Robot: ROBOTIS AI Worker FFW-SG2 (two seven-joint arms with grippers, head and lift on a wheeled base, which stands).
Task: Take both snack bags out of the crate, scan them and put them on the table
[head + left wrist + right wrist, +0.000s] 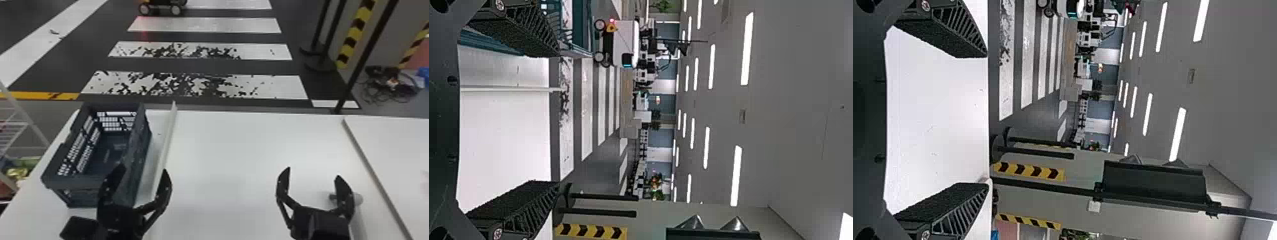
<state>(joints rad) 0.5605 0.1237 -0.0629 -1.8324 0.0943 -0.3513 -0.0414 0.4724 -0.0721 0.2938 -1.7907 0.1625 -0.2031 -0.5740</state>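
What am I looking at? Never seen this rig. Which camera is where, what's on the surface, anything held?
It's a two-armed robot working over a white table. The head view looks forward and down from its head. The other two come from cameras on its wrists and are turned sideways, so upright things appear lying down.

The left claw and right claw each have two black fingers, spread open with nothing between them.

On the table, a dark crate stands at the robot's left, beside a low white divider. A pale rounded object sits partly behind the right claw; I can't tell what it is.
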